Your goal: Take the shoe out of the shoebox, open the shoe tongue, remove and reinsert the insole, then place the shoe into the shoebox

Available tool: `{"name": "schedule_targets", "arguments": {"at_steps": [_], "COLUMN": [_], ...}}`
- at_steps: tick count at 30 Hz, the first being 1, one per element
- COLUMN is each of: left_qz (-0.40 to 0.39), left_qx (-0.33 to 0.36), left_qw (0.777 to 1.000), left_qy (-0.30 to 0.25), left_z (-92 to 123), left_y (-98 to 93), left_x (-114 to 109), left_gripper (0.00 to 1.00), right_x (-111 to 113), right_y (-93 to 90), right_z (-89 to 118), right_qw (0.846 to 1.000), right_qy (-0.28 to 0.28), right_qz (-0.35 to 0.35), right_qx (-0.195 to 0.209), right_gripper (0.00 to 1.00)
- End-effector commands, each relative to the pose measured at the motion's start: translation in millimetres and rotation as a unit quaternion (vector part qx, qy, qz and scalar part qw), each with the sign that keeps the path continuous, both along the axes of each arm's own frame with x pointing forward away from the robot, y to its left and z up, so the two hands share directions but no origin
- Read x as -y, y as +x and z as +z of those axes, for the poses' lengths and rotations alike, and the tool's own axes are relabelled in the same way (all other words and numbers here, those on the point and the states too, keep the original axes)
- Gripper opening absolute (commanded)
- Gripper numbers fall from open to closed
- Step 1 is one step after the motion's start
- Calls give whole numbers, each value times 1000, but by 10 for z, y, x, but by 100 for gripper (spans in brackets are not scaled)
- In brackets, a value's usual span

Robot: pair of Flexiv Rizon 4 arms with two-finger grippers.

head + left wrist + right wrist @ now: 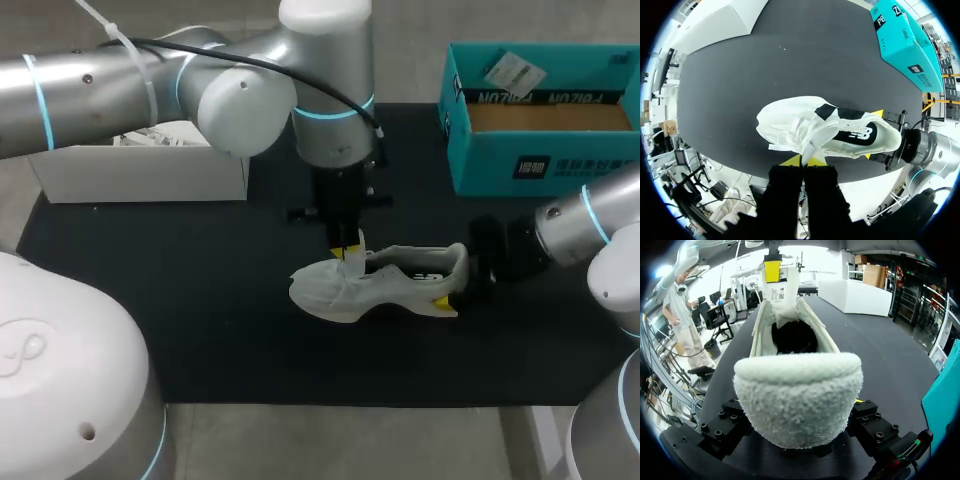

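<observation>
A white shoe (380,285) with black side panels lies upright on the black mat, toe toward the left. My left gripper (350,250) hangs straight above it, shut on the raised shoe tongue (810,145); in the left wrist view its yellow tips (802,161) pinch the tongue together. The right gripper (455,278) sits at the heel with one finger on each side, shut on the shoe. The right wrist view shows the fleecy heel collar (797,395) filling the space between its black fingers (722,427), with the tongue (780,295) held up ahead. The teal shoebox (540,165) stands open at the back right.
A white box (140,175) stands at the back left of the mat (200,300). A paper slip (513,72) lies on the shoebox's far rim. Bare mat lies in front of and to the left of the shoe.
</observation>
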State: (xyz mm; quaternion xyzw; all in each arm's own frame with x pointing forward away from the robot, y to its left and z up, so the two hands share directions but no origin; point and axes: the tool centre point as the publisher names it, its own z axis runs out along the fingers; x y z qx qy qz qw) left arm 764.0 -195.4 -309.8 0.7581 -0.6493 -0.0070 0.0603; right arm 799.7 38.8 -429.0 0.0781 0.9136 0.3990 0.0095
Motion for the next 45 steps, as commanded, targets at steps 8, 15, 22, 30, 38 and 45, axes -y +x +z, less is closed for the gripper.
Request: {"name": "schedule_targets", "arguments": {"at_steps": [8,15,22,30,38,45], "left_qz": [41,57,60,57,45,-116], "left_qx": [-7,-16,-27,-39,-31,6], "left_qw": [999,998,996,996,998,992], "left_qy": [4,36,59,64,32,-45], "left_z": [-202,-377,-553,-617,-462,-93], "left_y": [-8,52,88,48,72,178], "left_x": [-295,-433,-513,-520,-508,-270], "left_gripper": [0,22,37,47,97,100], "right_x": [-5,-5,-5,-5,-5,-5], "right_y": [-8,-8,-8,-8,-8,-8], "right_z": [3,3,3,3,3,3], "right_qw": [1000,1000,1000,1000,1000,1000], "right_qy": [-2,-2,-2,-2,-2,-2], "right_qz": [-1,-1,-1,-1,-1,-1], "right_qx": [0,0,0,0,0,0], "right_gripper": [0,0,0,0,0,0]}}
